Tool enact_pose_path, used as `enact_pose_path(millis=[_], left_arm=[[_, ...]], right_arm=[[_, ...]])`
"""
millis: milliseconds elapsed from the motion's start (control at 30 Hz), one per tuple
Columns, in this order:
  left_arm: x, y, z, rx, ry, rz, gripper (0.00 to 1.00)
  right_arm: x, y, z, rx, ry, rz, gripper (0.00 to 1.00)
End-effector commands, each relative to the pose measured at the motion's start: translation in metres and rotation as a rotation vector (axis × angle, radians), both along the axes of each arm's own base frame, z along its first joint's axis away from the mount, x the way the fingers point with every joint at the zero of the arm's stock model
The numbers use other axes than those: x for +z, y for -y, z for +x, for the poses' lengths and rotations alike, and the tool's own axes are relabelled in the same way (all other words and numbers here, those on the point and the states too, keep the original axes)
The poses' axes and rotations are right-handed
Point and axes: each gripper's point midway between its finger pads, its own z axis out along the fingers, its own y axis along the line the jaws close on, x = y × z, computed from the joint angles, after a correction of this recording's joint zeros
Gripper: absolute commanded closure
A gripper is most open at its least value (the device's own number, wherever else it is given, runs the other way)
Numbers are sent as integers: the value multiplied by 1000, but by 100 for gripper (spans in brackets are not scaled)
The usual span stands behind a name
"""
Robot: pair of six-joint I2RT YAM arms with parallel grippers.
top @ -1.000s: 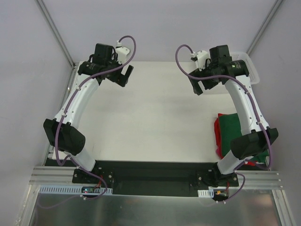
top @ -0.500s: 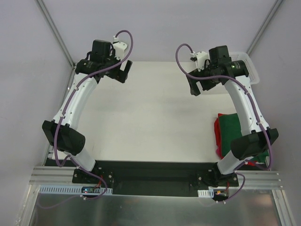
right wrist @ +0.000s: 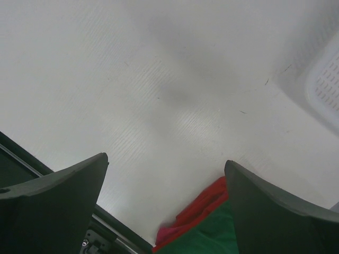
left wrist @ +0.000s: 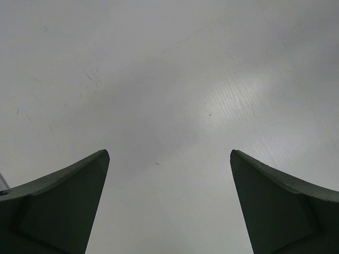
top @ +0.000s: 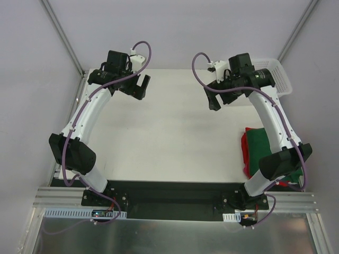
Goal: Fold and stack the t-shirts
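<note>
Green t-shirt [top: 258, 138] lies on top of the red t-shirt [top: 245, 156] at the table's [top: 169, 132] near right edge, partly hidden by the right arm. The stack looks finished! Left fingers [top: 141, 88] and right fingers [top: 213, 99] are spread wide, holding nothing.

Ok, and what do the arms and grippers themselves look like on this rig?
Both the left arm and right arm have white curved links with black joint housings at elbow and wrist. A purple cable runs along each, looping above the wrist. The left gripper and right gripper are black, with dark wedge-shaped fingers. No markings are legible.
</note>
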Motion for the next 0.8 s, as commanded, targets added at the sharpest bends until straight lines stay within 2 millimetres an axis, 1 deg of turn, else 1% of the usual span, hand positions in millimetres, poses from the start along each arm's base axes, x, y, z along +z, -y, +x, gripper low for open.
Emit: enact_pose_path(millis=[0, 233, 433, 767], left_arm=[[21, 3, -4, -9, 40, -37, 1], [15, 2, -2, -18, 35, -16, 1], [14, 5, -3, -38, 27, -21, 1], [14, 6, -1, -46, 28, -16, 1]], right_arm=[[4, -9, -5, 19, 1, 17, 4], [-2, -11, -4, 28, -7, -1, 4], [-4, -10, -1, 29, -8, -9, 4], [-8, -8, -6, 33, -16, -16, 4]])
